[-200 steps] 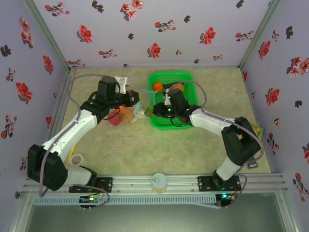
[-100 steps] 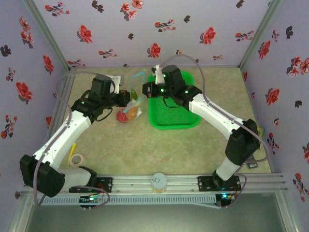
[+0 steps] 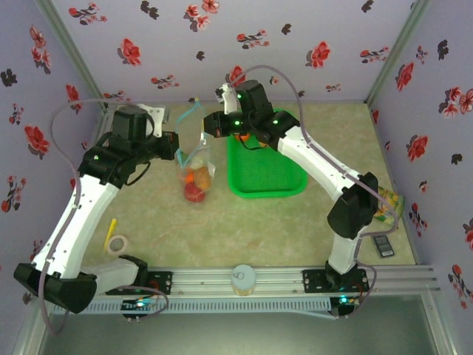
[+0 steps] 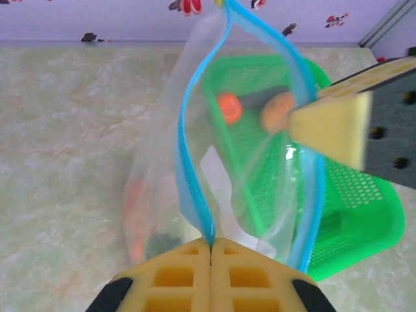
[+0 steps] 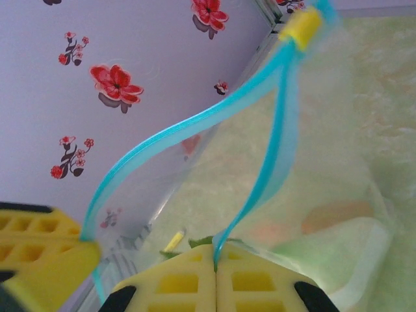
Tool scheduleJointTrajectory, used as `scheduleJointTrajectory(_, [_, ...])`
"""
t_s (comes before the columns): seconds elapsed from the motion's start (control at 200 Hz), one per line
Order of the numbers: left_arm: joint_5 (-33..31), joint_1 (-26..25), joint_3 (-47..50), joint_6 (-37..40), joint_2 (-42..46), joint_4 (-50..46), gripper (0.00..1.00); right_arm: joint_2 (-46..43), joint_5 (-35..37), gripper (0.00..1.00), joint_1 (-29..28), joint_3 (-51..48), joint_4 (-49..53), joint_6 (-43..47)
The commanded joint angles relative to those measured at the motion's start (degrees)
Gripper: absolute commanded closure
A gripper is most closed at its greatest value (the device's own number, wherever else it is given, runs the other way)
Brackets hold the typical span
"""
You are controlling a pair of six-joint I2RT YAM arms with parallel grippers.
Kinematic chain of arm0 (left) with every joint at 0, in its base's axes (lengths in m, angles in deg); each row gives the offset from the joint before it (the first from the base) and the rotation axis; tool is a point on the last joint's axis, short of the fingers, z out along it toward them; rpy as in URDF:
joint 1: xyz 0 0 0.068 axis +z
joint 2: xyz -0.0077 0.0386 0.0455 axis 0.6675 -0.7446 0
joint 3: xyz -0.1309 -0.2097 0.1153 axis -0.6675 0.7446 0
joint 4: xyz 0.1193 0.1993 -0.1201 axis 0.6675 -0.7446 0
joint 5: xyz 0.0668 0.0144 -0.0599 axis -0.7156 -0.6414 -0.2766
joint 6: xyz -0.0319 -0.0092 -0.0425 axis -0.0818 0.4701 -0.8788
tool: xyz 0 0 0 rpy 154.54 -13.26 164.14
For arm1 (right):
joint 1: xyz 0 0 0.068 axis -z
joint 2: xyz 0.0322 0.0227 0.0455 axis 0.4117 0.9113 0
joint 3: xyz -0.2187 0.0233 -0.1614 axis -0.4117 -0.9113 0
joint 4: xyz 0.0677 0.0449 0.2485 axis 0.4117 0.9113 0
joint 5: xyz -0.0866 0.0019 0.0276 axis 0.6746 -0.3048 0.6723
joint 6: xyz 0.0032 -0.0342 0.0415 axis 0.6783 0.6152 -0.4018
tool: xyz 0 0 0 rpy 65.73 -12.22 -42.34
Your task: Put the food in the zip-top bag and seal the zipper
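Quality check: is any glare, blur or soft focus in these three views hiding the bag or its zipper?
Top external: even light, soft shadows, no glare, the zip-top bag small but legible. Left wrist: zipper sharp, one small glint on the film, the right gripper soft-edged at the right. Right wrist: zipper crisp, the food just a hazy orange smear behind the film.

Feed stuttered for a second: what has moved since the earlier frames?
The right gripper came away from the green basket's rim, rose and pinched the zipper opposite the left gripper; both arms raised the zip-top bag upright between them, food inside. The left grip, basket and tape roll stayed.
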Motion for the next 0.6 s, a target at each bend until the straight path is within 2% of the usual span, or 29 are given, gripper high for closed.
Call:
scheduleJointTrajectory(0.0, [3.26, 2.56, -1.51, 2.25, -1.56, -1.17, 1.00, 2.73, -0.85, 0.92, 0.15, 6.42, 5.57, 3.60])
scheduleJointTrajectory(0.16, [5.80, 5.87, -8.95, 3.82, -6.09, -3.93, 1.00, 12.22, -7.05, 0.92, 1.03, 21.47, 13.90, 4.39])
scheduleJointTrajectory(0.28, [8.90, 5.76, -12.53, 3.72, -8.59, -4.36, 1.00, 15.60, -10.56, 0.91, 2.03, 25.78, 15.76, 4.21])
scheduleJointTrajectory(0.36, [9.74, 4.64, -11.65, 3.11, -9.48, -3.19, 1.00, 14.79, -10.94, 0.91, 2.86, 22.68, 15.22, 4.26])
scheduleJointTrajectory(0.595, [12.37, -1.09, -3.51, -0.34, -12.80, 4.97, 1.00, 6.76, -7.55, 0.84, 6.06, 2.15, 9.80, 4.99])
